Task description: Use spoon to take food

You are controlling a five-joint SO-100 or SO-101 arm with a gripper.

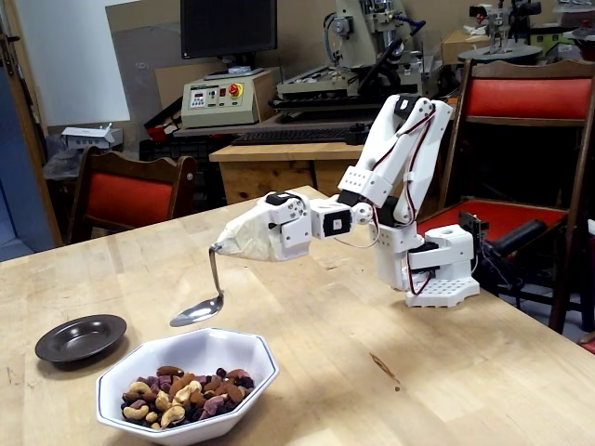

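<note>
Jaws' grip on spoon (203,302) wrapped, unseen

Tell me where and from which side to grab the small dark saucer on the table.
Take the dark saucer by its raised rim, one finger inside the shallow well and one outside. It lies flat on the table, too wide and low to span whole. The rim nearest the white bowl looks crowded, so the far edge, away from the bowl, probably suits best. The gripper carries the spoon now.
</note>
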